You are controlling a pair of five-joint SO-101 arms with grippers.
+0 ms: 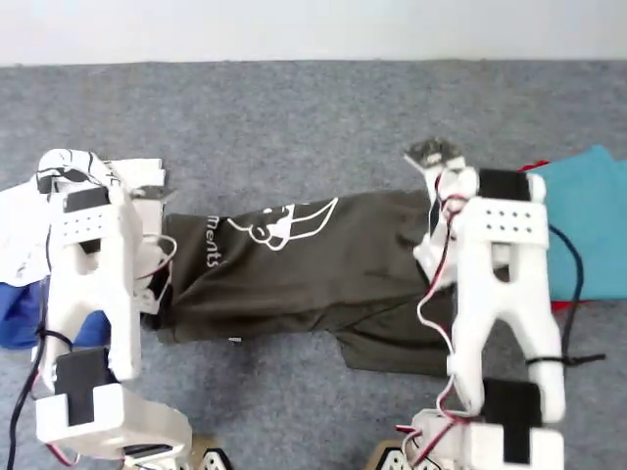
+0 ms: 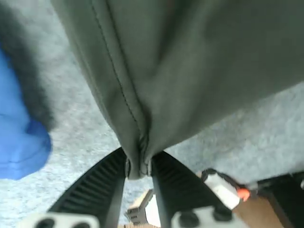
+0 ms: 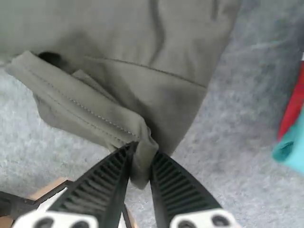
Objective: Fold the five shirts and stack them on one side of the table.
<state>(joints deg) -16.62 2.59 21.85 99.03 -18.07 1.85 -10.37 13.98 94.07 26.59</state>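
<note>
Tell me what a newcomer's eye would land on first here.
The dark olive shirt with its white print stretches across the middle of the grey table. The left tool and the right tool each pinch a fold of it, at opposite ends. A teal shirt lies on the right arm's side of the table, and a blue shirt on the left arm's side.

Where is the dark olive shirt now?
In the high view the dark olive shirt spans the middle of the table, between the left end effector and the right end effector, which pinch its two ends.
</note>
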